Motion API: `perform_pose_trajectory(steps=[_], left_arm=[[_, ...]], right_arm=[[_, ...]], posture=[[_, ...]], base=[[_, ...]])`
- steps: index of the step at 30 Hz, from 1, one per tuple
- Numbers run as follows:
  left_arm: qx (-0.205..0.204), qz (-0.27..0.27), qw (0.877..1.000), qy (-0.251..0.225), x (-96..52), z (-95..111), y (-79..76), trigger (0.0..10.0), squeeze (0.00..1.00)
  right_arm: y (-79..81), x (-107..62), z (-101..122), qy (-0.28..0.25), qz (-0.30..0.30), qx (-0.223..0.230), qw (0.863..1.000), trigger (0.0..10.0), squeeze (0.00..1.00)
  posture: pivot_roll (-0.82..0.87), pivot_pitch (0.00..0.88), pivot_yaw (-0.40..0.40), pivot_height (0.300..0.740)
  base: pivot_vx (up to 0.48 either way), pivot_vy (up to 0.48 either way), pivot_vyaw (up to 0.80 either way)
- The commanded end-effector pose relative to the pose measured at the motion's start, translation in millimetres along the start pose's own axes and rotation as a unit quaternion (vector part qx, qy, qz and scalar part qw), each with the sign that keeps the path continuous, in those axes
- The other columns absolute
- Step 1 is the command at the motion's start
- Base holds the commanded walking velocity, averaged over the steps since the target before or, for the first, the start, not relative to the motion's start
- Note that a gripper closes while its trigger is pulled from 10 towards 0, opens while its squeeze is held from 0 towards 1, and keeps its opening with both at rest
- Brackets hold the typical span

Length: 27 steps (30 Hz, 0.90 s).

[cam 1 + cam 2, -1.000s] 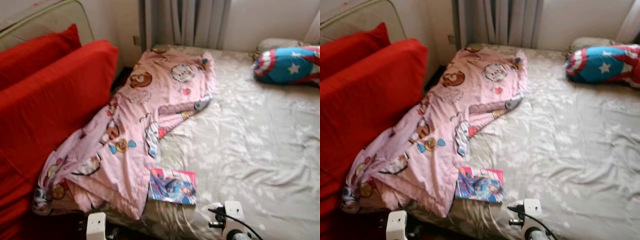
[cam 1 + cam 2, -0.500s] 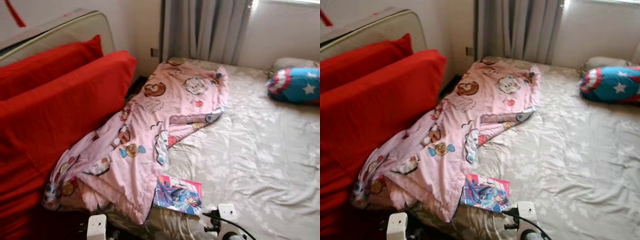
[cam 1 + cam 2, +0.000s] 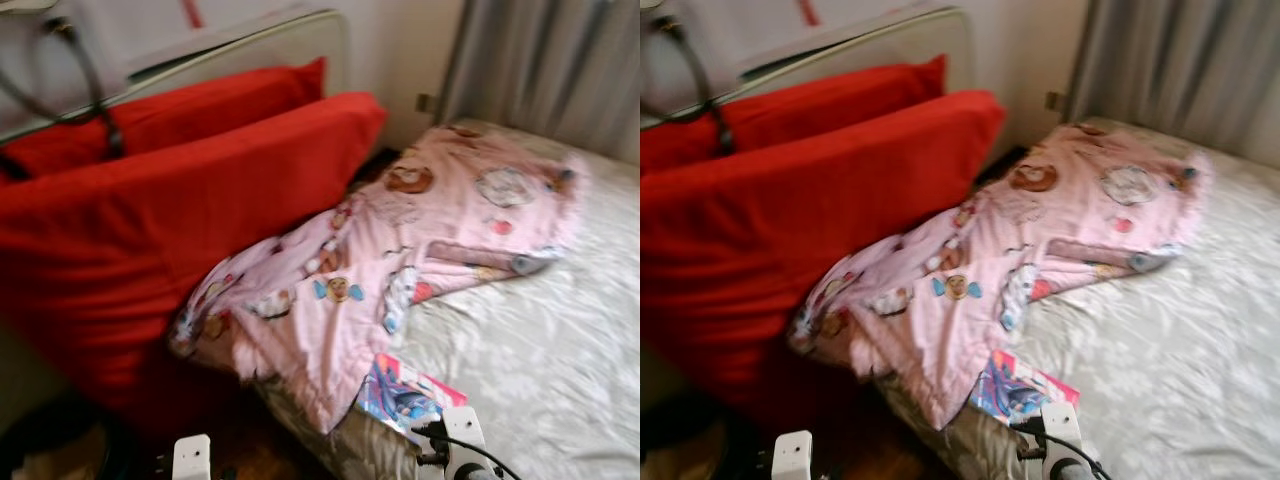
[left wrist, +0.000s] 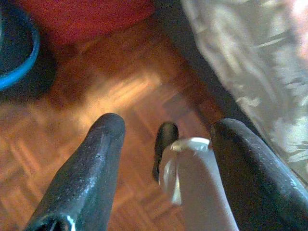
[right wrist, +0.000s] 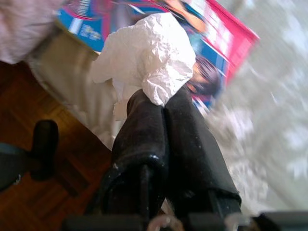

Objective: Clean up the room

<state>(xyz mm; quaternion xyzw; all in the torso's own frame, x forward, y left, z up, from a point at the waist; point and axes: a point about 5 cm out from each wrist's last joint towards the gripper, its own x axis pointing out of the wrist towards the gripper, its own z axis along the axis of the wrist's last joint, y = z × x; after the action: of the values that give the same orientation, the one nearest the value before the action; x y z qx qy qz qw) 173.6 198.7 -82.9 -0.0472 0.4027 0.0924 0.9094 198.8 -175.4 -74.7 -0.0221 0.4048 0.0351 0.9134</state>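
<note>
Right gripper (image 5: 161, 103) pinches a crumpled white tissue (image 5: 147, 57) between closed fingers, the wad bunched at their tips above a bright comic book (image 3: 405, 392) at the bed's (image 3: 540, 350) near edge, lower right of the head views. Its cover print is blurred, unreadable. Left gripper (image 4: 166, 127) hangs spread wide over wood floor (image 4: 96, 101). A pink cartoon blanket (image 3: 420, 240) spills toward red cushions (image 3: 200, 210).

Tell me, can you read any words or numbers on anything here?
None can be read.
Magazine: bright cover with some print, too blurred to read.
Pink blanket: cartoon pictures, no legible words.
Crumpled tissue in the right end effector: no print seen.
</note>
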Motion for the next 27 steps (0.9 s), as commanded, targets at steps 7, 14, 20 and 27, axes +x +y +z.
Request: perform_pose_trajectory(steps=[7, 14, 20, 27], left_arm=[[-0.004, 0.011, 1.000, 0.017, -3.2, -10.3, 6.2, 10.0, 0.00], [-0.010, 0.007, 1.000, 0.017, -3.0, -10.3, 3.0, 10.0, 0.00], [-0.018, 0.006, 1.000, 0.018, -3.1, -10.9, 2.7, 10.0, 0.00], [-0.012, 0.005, 1.000, 0.022, -3.1, -11.0, 4.2, 10.0, 0.00]], right_arm=[[7.3, 0.7, -1.6, 0.007, 0.011, 0.003, 1.000, 10.0, 0.00], [4.7, 0.7, -1.6, 0.012, 0.012, 0.002, 1.000, 10.0, 0.00], [5.4, 0.7, -1.7, 0.013, 0.015, -0.001, 1.000, 10.0, 0.00], [7.1, 1.1, -2.1, 0.020, 0.020, -0.016, 0.999, 10.0, 0.00]], posture=[[-0.03, 0.110, -0.025, 0.740], [-0.03, 0.117, -0.034, 0.740], [-0.03, 0.122, -0.030, 0.740], [-0.03, 0.129, -0.024, 0.740]], base=[[0.000, 0.000, 0.23], [0.000, 0.000, 0.00], [0.000, 0.000, 0.00], [0.000, 0.214, 0.00]])
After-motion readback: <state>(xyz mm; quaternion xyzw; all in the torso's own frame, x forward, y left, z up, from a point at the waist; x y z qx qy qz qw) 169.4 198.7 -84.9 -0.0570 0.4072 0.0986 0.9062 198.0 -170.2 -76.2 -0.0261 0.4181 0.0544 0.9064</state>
